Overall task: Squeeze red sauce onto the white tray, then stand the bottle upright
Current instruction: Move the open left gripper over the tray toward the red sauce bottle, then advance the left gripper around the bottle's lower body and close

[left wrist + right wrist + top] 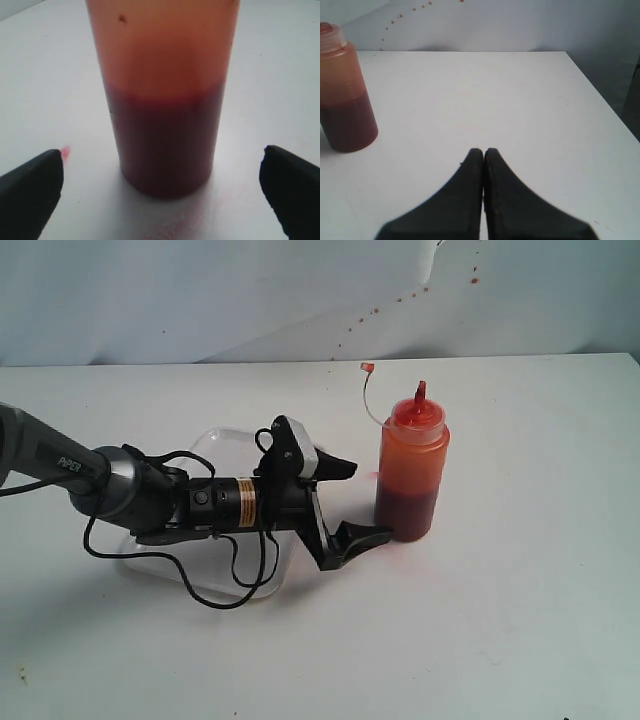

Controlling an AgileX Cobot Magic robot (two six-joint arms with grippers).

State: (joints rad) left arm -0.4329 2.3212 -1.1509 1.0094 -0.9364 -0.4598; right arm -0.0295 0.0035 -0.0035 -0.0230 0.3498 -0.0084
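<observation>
exterior: bottle point(412, 475) upright on surface point(500, 630), left claw point(368, 500) open just beside bottle, white tray point(210, 443) beyond the claw from bottle | left wrist: fingers point(30, 185) either side of bottle — not touching | right wrist: right claw point(483, 152) closed, empty, bottle well apart

The left arm point(150, 495) covers most of the tray point(215, 438), so whether sauce lies on it cannot be told. Both wrist views crop the bottle point(165, 110); the left one blurs it.
</observation>
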